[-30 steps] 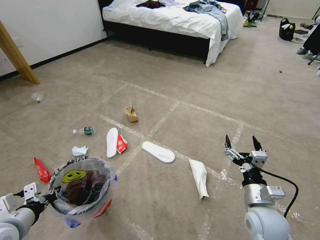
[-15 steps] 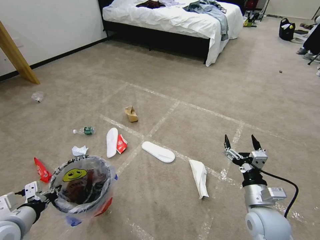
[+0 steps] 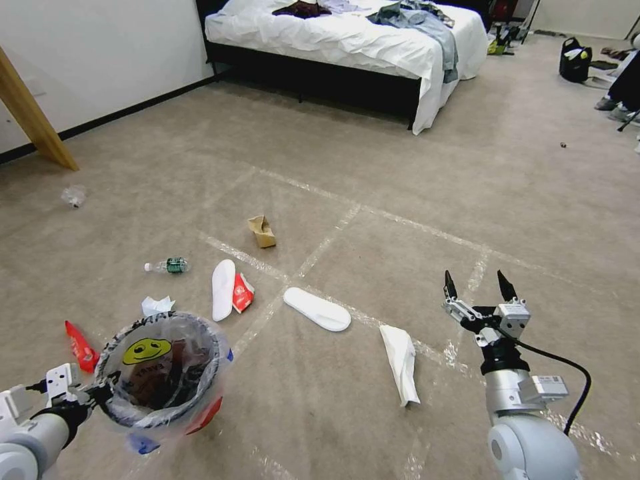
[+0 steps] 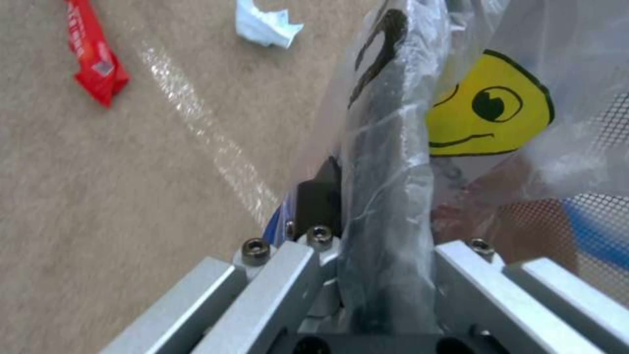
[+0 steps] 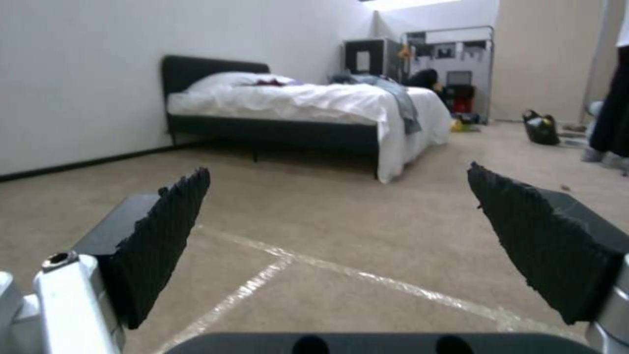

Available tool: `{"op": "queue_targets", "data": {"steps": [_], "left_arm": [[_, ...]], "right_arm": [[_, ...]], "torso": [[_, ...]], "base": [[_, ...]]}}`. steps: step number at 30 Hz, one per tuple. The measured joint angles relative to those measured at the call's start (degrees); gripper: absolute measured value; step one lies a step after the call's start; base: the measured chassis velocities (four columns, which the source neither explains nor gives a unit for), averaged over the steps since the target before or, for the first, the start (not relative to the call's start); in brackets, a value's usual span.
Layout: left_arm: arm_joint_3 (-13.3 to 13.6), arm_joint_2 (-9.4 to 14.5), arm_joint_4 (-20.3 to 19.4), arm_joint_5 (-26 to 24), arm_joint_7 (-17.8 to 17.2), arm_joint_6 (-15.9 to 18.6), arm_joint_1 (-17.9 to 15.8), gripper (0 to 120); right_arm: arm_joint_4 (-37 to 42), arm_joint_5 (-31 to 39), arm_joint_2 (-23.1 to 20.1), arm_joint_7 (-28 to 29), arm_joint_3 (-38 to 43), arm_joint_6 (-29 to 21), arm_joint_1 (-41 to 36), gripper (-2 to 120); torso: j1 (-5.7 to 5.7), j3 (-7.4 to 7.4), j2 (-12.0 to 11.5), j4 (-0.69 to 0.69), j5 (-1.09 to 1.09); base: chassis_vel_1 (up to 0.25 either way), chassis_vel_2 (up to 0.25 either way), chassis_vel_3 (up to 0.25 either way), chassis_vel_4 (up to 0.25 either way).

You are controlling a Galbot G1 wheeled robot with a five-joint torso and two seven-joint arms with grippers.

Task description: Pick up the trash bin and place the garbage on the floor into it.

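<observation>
White slipper soles (image 3: 223,289) (two) lie loose; left gripper (image 3: 100,395) jaws clamp trash bin (image 3: 160,373), right gripper (image 3: 475,288) gapes empty.

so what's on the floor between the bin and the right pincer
In the head view, two pieces lie between the trash bin and the open right pincer: a white slipper sole and folded white paper.

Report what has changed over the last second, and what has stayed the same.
Little has changed. The whole head view shifted slightly, so the camera moved, not the litter. The right hand drifted a little toward the robot's left, fingers open and empty. The left hand stays clamped on the rim of the small round dark mesh trash bin with the clear smiley-face bag, held up as before. The white flat slipper sole and crumpled white paper lie where they did.
</observation>
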Motion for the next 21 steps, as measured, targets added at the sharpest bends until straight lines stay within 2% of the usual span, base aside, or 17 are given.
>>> {"op": "queue_targets", "data": {"steps": [2, 3, 4, 7, 8, 10, 11, 13, 16, 18, 19, 20, 21], "left_arm": [[0.1, 0.0, 0.0, 0.0, 0.0, 0.0, 0.0, 1], [0.2, -0.1, 0.0, 0.1, 0.0, -0.1, 0.1, 1], [0.2, -0.1, 0.0, 0.1, 0.0, -0.1, 0.1, 1], [0.7, -0.1, 0.1, 0.5, 0.0, -0.3, -0.1, 1], [0.7, -0.1, 0.1, 0.5, 0.0, -0.3, -0.1, 1], [1.3, 0.2, 0.3, 0.6, 0.0, -0.4, -0.7, 1], [1.3, 0.2, 0.3, 0.6, 0.0, -0.4, -0.7, 1], [1.7, 0.6, 0.5, 0.6, 0.0, -0.4, -1.1, 1], [1.7, 0.6, 0.5, 0.6, 0.0, -0.4, -1.1, 1], [1.9, 0.9, 0.5, 0.6, 0.0, -0.4, -1.3, 1], [1.9, 0.9, 0.5, 0.6, 0.0, -0.4, -1.3, 1], [2.1, 1.2, 0.5, 0.5, -0.1, -0.2, -1.6, 1], [2.1, 1.2, 0.5, 0.5, -0.1, -0.2, -1.6, 1]], "right_arm": [[-0.5, -0.5, -0.2, 1.1, -0.1, -0.9, 0.1, 100], [-1.3, -1.1, -0.6, 4.2, -0.6, -4.3, 0.1, 100], [-1.3, -1.1, -0.6, 4.2, -0.6, -4.3, 0.1, 100], [-3.1, 1.5, -2.2, 12.7, -2.6, -17.6, 0.3, 100], [-3.1, 1.5, -2.2, 12.7, -2.6, -17.6, 0.3, 100], [-4.8, 4.4, -3.0, 16.0, -3.5, -23.8, 0.4, 100], [-4.8, 4.4, -3.0, 16.0, -3.5, -23.8, 0.4, 100], [-7.9, 7.9, -3.7, 18.7, -4.8, -31.2, 1.4, 100], [-10.1, 8.9, -4.1, 19.1, -5.8, -34.0, 2.3, 100], [-15.0, 11.6, -4.6, 21.1, -8.7, -39.0, 5.3, 100], [-15.0, 11.6, -4.6, 21.1, -8.7, -39.0, 5.3, 100], [-19.0, 14.0, -4.5, 22.8, -11.1, -42.6, 7.7, 100], [-19.0, 14.0, -4.5, 22.8, -11.1, -42.6, 7.7, 100]], "torso": [[0.01, 0.0, 0.0, 0.0, 0.0], [0.0, 0.0, 0.0, 0.0, 0.0], [0.0, 0.0, 0.0, 0.0, 0.0], [-0.01, -0.02, 0.0, 0.01, 0.0], [-0.01, -0.02, 0.0, 0.01, 0.0], [-0.01, -0.02, 0.0, 0.01, 0.0], [-0.01, -0.02, 0.0, 0.01, 0.0], [-0.01, -0.01, 0.0, -0.01, 0.0], [-0.01, -0.01, 0.0, 0.0, 0.0], [-0.01, -0.01, 0.0, 0.02, 0.0], [-0.01, -0.01, 0.0, 0.02, 0.0], [-0.01, -0.01, 0.0, 0.01, 0.01], [-0.01, -0.01, 0.0, 0.01, 0.01]], "base": [[-0.078, 0.064, 0.073, -0.086], [-0.026, 0.064, 0.013, -0.026], [-0.026, 0.064, 0.013, -0.026], [0.0, 0.0, 0.0, 0.0], [0.0, 0.0, 0.0, 0.0], [0.0, 0.0, 0.0, 0.0], [0.0, 0.0, 0.0, 0.0], [0.0, 0.0, 0.0, 0.0], [0.0, 0.0, 0.0, 0.0], [0.0, 0.0, 0.0, 0.0], [0.0, 0.0, 0.0, 0.0], [0.0, 0.0, 0.0, 0.0], [0.0, 0.0, 0.0, 0.0]]}}
